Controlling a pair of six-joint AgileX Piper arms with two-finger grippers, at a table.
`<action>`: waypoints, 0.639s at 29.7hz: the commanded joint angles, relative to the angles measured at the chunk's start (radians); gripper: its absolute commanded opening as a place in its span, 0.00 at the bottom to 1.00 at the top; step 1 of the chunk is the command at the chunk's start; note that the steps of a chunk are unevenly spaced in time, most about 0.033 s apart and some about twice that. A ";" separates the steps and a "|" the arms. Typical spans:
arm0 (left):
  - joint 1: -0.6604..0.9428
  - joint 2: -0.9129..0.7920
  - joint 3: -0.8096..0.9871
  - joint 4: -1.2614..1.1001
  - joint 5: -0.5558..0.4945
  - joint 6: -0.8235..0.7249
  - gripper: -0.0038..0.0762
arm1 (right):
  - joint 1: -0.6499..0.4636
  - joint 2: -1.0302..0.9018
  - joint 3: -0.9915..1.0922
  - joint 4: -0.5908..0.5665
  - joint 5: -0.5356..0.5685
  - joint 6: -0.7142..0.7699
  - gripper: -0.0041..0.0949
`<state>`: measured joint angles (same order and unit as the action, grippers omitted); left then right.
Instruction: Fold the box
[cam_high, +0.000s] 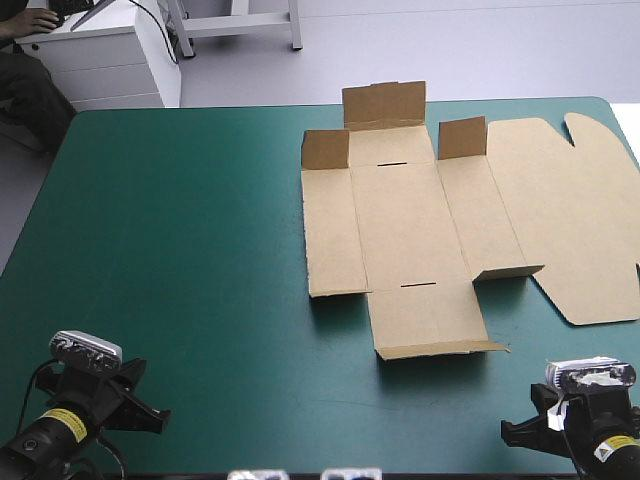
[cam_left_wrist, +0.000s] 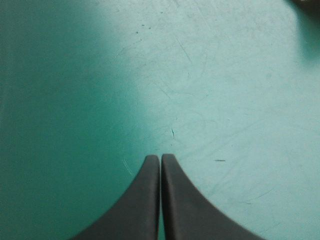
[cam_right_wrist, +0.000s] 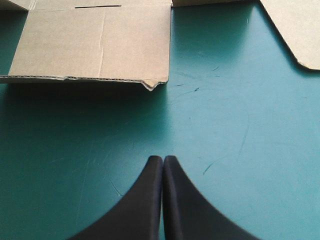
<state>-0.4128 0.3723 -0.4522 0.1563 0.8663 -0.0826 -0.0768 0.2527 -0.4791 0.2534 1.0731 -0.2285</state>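
Black jaws together, both arms seemingly low, short of brown box

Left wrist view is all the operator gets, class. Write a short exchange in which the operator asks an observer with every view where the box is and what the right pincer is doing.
Operator: I see only teal-green cover ahead of my shut left pincer. Where is the box?
Observer: The brown box lies on the cover's right half, mostly flat, with three flaps raised at its far end.
Operator: And the right pincer?
Observer: The right pincer is shut over bare cover; the box's near flap lies ahead of it, apart from it.
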 joint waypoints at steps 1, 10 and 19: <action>-0.004 0.010 -0.024 0.003 -0.064 -0.009 0.04 | 0.004 0.010 -0.025 0.015 -0.056 -0.006 0.03; -0.004 0.010 -0.024 0.005 -0.064 -0.009 0.04 | 0.004 0.010 -0.025 0.015 -0.056 -0.006 0.03; -0.004 0.025 -0.040 0.003 -0.041 -0.009 0.04 | 0.004 0.010 -0.025 0.015 -0.056 -0.006 0.03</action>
<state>-0.4128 0.3734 -0.4522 0.1572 0.8688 -0.0826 -0.0768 0.2527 -0.4791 0.2534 1.0731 -0.2285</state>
